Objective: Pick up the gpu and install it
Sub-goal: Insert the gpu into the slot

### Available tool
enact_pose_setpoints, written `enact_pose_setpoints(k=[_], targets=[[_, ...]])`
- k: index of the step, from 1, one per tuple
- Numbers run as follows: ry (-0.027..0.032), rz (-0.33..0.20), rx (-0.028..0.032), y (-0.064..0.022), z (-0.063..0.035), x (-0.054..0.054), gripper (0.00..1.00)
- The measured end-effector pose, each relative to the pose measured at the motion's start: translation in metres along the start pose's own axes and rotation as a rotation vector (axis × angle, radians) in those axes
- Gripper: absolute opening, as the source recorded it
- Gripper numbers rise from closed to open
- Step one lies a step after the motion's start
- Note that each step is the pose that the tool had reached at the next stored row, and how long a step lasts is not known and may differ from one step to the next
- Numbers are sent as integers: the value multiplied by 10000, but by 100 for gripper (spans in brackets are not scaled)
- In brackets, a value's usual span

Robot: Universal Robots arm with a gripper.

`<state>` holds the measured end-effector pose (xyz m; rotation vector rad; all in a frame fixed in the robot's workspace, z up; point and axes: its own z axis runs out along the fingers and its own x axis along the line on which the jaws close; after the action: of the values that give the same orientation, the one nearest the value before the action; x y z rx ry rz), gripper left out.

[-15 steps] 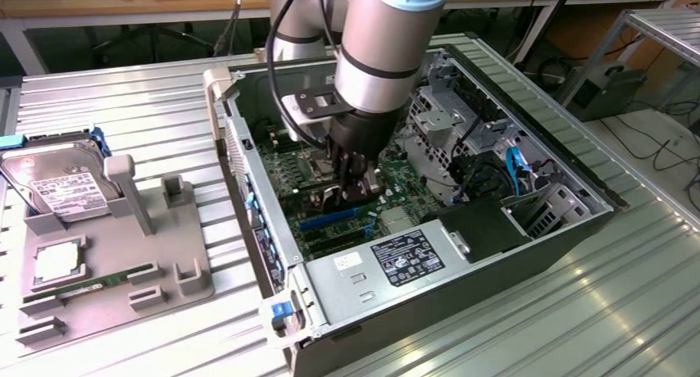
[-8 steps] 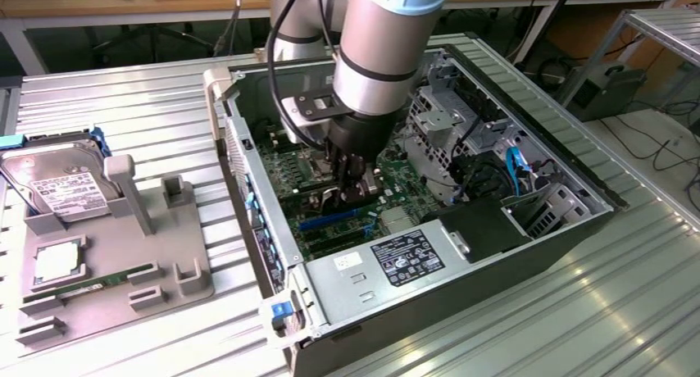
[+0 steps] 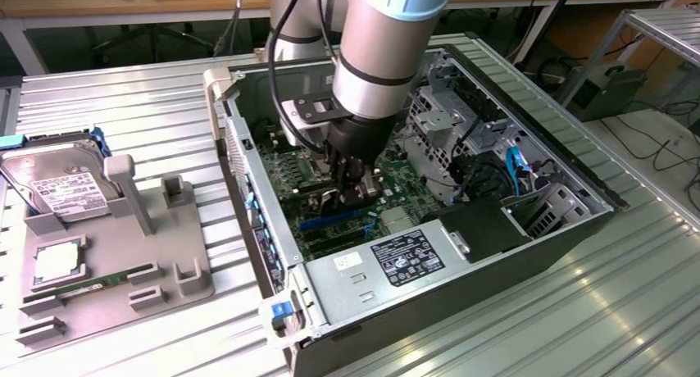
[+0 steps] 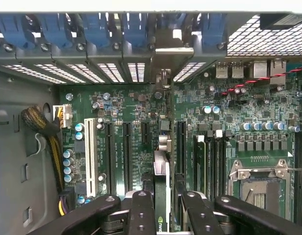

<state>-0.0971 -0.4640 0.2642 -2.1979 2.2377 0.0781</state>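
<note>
The tool (image 3: pixel 347 190) is clenched on the gpu (image 4: pixel 162 178), holding it edge-down at the exterior frame's centre, inside the case (image 3: pixel 460 311). It sits over the motherboard (image 4: pixel 229 107), likely to align its connector with a slot.

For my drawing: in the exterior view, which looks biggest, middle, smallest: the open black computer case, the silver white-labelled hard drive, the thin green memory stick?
1. open black computer case
2. silver white-labelled hard drive
3. thin green memory stick
</note>
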Motion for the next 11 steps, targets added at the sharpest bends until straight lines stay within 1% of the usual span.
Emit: enact_pose_setpoints(k=[6,11], targets=[[-69,-162,-34,-1,24,-1,26],[-62,-278,-70,-1,47,1,26]])
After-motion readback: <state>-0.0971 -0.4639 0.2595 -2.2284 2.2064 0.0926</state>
